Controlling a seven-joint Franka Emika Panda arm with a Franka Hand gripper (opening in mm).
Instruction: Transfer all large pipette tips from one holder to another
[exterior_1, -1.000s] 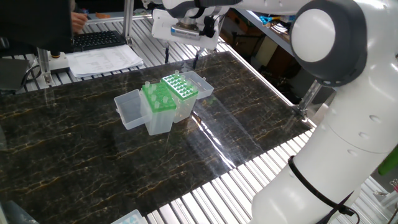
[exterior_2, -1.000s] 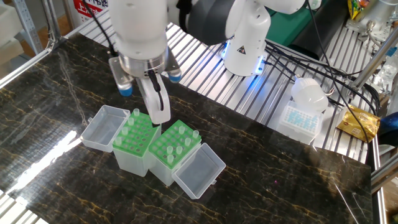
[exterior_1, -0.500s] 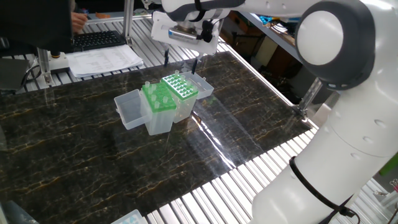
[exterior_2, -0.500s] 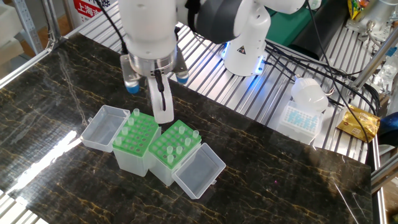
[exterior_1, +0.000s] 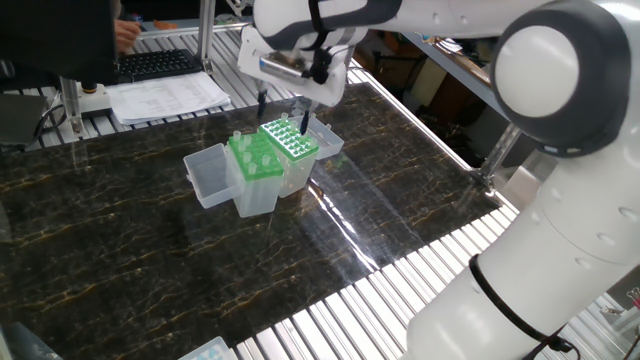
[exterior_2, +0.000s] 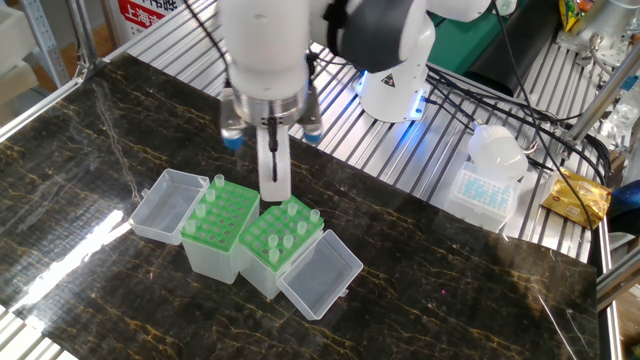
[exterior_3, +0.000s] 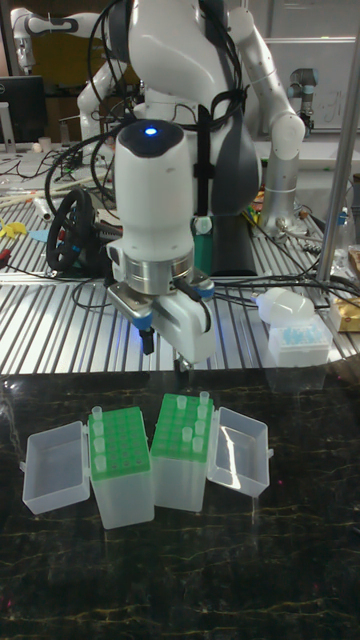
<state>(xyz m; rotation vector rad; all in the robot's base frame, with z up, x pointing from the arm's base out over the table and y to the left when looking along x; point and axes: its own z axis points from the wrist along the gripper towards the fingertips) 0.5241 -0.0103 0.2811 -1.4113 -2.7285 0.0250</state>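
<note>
**Gripper above the two tip boxes**

Two clear plastic boxes stand side by side and touching on a dark marbled table (exterior_2: 480, 290), each with a green rack plate on top and its hinged lid folded open to the outer side. In the other fixed view, the left box (exterior_2: 216, 232) has its lid (exterior_2: 164, 204) lying to the left, and the right box (exterior_2: 280, 245) has its lid (exterior_2: 320, 272) lying toward the lower right.

The tips (exterior_2: 290, 228) stand upright in the rack holes, their pale collars above the green plates. In the tall fixed view, a few tips (exterior_3: 97, 424) line the left edge of the left box (exterior_3: 118, 470), while more are spread across the right box (exterior_3: 184, 455), including tips (exterior_3: 193, 418) near its back. The exact count is hard to tell.

The gripper (exterior_2: 273, 185) hangs over the boxes, pointing down, above the seam between them and toward the back of the right box. In one fixed view the gripper (exterior_1: 283, 108) shows two dark fingers (exterior_1: 304, 120) set apart, with nothing visible between them; it is open and holds nothing.

Behind the table, on a slatted metal surface, sits another clear box (exterior_2: 487, 183) holding blue tips, beside cables (exterior_2: 510, 95).
</note>
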